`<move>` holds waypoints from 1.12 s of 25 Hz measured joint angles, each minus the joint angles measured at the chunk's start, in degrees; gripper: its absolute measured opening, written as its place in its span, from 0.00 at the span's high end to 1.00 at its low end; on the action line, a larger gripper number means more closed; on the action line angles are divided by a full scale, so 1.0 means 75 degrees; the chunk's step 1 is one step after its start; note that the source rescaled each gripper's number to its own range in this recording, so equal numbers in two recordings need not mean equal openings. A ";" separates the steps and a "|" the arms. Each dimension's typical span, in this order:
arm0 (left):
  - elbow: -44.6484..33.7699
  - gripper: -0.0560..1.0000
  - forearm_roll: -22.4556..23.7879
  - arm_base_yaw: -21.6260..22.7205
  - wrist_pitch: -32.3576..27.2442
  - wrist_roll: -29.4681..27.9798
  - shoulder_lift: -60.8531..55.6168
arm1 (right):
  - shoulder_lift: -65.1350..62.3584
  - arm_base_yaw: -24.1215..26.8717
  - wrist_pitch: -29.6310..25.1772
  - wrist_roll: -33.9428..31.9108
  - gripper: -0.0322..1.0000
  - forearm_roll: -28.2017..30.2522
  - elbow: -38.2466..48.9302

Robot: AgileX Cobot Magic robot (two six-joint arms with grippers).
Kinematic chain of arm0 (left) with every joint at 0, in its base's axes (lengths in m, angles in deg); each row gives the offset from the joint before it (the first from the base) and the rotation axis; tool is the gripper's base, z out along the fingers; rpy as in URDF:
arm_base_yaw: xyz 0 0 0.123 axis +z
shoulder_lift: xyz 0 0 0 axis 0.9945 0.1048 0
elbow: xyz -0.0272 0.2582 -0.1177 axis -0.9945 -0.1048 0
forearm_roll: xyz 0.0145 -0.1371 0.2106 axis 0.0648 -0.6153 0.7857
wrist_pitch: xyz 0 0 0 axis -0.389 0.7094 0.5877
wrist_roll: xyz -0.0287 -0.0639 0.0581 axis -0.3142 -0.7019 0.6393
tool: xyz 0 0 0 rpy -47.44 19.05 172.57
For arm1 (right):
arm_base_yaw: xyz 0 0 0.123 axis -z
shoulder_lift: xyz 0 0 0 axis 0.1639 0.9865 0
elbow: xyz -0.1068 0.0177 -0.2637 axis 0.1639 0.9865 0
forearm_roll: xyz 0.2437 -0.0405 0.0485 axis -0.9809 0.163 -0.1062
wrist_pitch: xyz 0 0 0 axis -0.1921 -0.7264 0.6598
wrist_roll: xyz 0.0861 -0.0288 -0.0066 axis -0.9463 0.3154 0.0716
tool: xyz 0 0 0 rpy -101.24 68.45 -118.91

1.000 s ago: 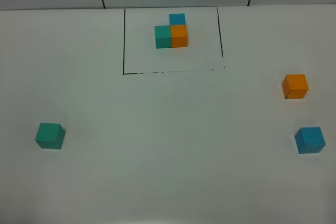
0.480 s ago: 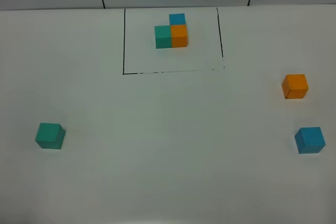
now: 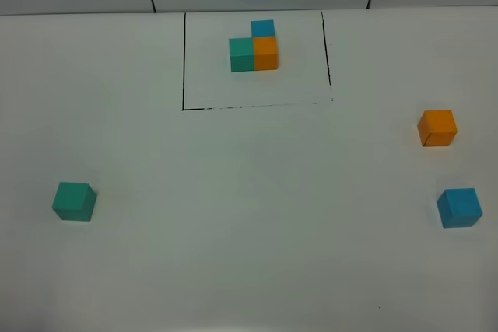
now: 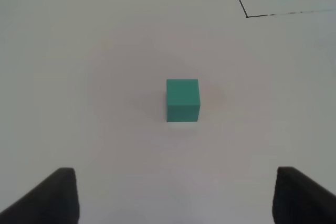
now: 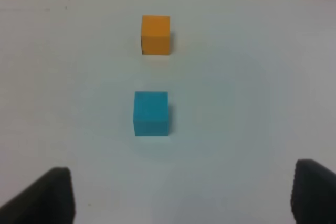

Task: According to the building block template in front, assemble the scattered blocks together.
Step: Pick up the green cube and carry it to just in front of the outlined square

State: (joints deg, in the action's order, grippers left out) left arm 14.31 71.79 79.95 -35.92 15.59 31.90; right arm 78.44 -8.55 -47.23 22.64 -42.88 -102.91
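While hovering over surface [image 3: 249,192], spread wide:
left gripper [image 4: 177,196] facing teal block [image 3: 75,200] near left edge; right gripper [image 5: 181,192] facing blue block [image 3: 459,207], orange block [image 3: 436,127] near right edge; template [image 3: 254,46] mid far edge.

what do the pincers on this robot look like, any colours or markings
Little of them shows. The left pincer and the right pincer each appear in their wrist views only as two black, matte, blunt ends with rounded corners. No cables, labels or markings can be seen on them. The arms themselves are out of every view, the high camera included.
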 joint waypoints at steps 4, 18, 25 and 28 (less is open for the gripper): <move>0.0000 0.31 0.0000 0.0000 0.0000 0.0000 0.0000 | 0.0000 0.0000 0.0000 0.0000 0.29 0.0000 0.0000; 0.0000 0.30 0.0000 0.0000 0.0000 0.0005 0.0000 | 0.0000 0.0000 0.0000 0.0000 0.29 0.0000 0.0000; 0.0000 0.30 0.0000 0.0000 0.0015 0.0005 0.0033 | 0.0000 0.0000 0.0000 0.0000 0.29 0.0000 0.0000; 0.0082 0.30 0.0255 0.0000 0.0162 0.0005 0.0230 | 0.0000 0.0000 0.0000 0.0000 0.29 0.0000 0.0000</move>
State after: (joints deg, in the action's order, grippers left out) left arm 14.93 73.70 79.95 -34.70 15.63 33.63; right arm 78.44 -8.55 -47.23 22.64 -42.88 -102.91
